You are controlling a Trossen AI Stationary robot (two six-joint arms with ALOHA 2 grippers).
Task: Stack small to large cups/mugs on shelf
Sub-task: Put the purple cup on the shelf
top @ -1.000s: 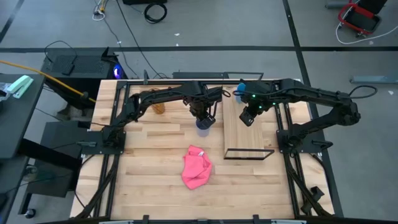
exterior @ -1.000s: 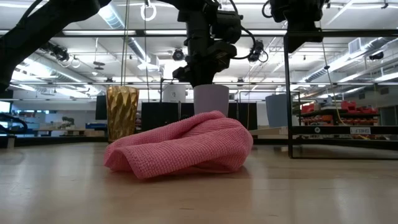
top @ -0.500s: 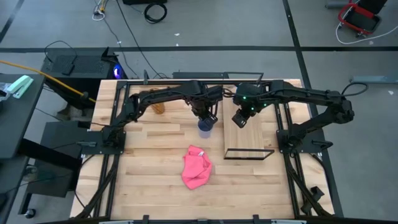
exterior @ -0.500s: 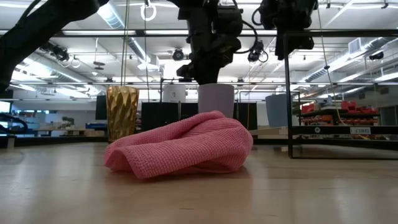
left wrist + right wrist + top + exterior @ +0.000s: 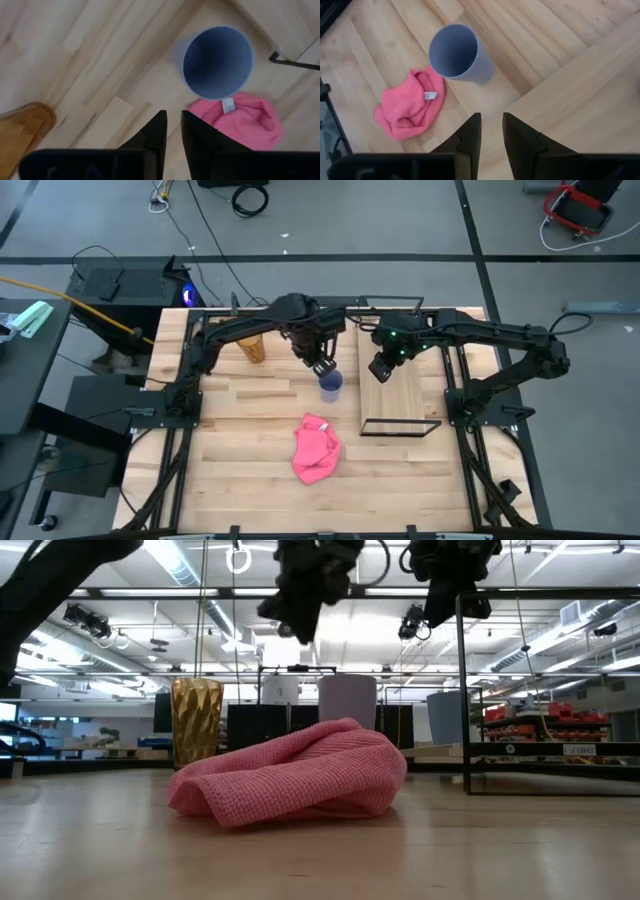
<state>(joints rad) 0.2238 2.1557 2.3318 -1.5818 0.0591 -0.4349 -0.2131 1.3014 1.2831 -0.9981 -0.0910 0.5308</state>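
- Butcher-block wooden table [image 5: 240,440]; grey floor with cables around it. Low view: a hall with ceiling lights beyond.
- Light wood shelf board with a thin black frame [image 5: 405,395] lies at the table's 2 o'clock.
- Lavender-blue plastic cup [image 5: 331,383] stands upright on the table, just beside the shelf's 9 o'clock edge, empty.
- Left gripper [image 5: 320,365], fingers nearly closed on nothing, hangs above the cup's 11 o'clock.
- Right gripper [image 5: 380,370], fingers nearly closed and empty, is over the shelf's 10 o'clock corner.
- Ribbed translucent amber cup [image 5: 197,720] stands at the table's 11 o'clock.
- Crumpled pink cloth [image 5: 316,447] lies at the lavender-blue cup's 6 o'clock; the low view has it hiding the cup's base.
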